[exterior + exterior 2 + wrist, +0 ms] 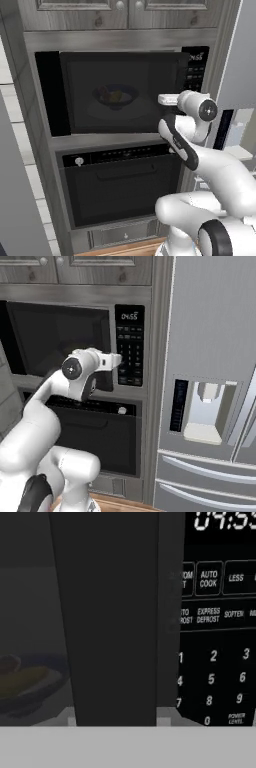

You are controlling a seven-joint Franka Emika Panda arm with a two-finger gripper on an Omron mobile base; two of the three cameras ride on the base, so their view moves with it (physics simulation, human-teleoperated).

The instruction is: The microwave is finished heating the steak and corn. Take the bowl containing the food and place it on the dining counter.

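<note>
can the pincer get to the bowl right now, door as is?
Probably not. The microwave door is shut, so the bowl sits behind its dark glass. The pincer is up against the vertical door handle, which likely has to be pulled first.

Glossy white robot arm of thick rounded tube segments, dark grey round joint caps with a small pale centre, a black band along one curved link, small white flat wrist block, smooth surface without markings
</note>
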